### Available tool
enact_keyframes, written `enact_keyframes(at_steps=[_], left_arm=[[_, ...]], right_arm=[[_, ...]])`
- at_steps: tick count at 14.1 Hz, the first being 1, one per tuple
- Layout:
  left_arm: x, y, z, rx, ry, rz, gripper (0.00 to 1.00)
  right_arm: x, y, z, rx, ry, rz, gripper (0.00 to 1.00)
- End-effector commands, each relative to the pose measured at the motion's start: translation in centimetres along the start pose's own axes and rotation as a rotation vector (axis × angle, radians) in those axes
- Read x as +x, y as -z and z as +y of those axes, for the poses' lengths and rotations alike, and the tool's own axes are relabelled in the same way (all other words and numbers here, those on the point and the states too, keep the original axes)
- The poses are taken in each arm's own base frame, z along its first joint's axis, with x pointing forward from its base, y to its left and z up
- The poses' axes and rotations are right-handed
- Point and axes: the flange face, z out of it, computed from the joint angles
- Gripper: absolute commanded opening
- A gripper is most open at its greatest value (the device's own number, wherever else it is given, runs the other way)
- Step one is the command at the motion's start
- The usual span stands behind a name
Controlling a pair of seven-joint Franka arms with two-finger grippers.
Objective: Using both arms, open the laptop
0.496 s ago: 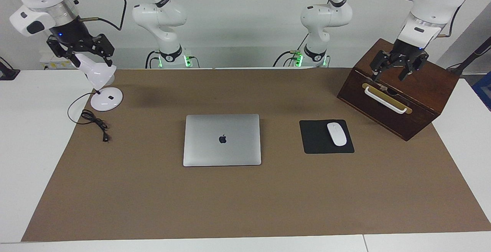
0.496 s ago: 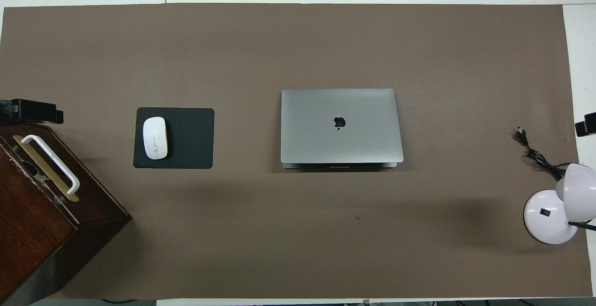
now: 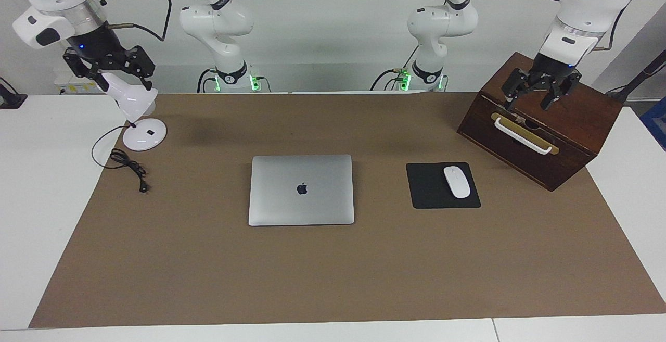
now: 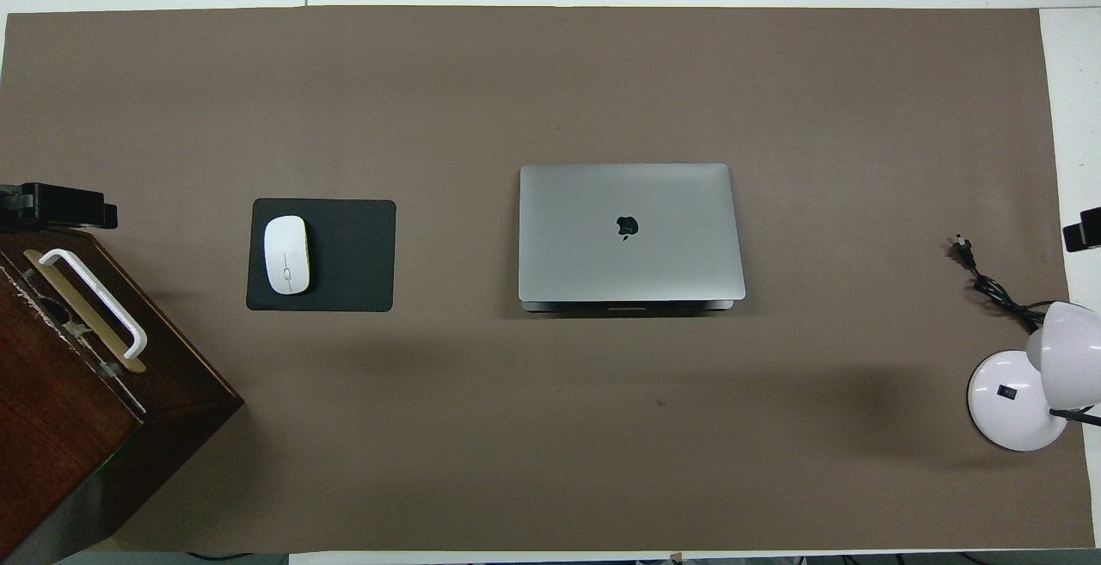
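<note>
The silver-grey laptop (image 3: 302, 190) lies closed in the middle of the brown mat, its lid with the apple logo facing up; it also shows in the overhead view (image 4: 628, 230). My left gripper (image 3: 528, 100) hangs open and empty over the wooden box at the left arm's end of the table, well away from the laptop; its tip shows in the overhead view (image 4: 56, 205). My right gripper (image 3: 110, 74) hangs open and empty over the desk lamp at the right arm's end; only its tip shows in the overhead view (image 4: 1082, 230).
A dark wooden box (image 3: 567, 123) with a white handle stands at the left arm's end. A black mouse pad (image 3: 429, 193) with a white mouse (image 3: 456, 181) lies between box and laptop. A white desk lamp (image 3: 144, 135) and its black cable (image 3: 127, 165) are at the right arm's end.
Both grippers have stayed where they were. The laptop has not moved.
</note>
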Motion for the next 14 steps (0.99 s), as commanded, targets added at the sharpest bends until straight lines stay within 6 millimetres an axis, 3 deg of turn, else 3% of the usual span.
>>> enact_keyframes(at_steps=[1, 4, 7, 14], left_arm=[[0.1, 0.3, -0.2, 0.005, 0.003, -0.013, 1.00], [0.2, 0.4, -0.2, 0.005, 0.006, -0.007, 1.00], [0.3, 0.4, -0.2, 0.007, 0.003, 0.000, 1.00], [0.2, 0.3, 0.0, 0.008, 0.001, -0.009, 1.00]], right_arm=[[-0.3, 0.5, 0.6, -0.017, 0.017, 0.006, 1.00], [-0.2, 0.6, 0.3, -0.002, 0.008, 0.016, 1.00], [1.2, 1.0, 0.0, -0.009, 0.001, 0.103, 1.00], [8.3, -1.2, -6.6, 0.114, -0.004, 0.341, 1.00]])
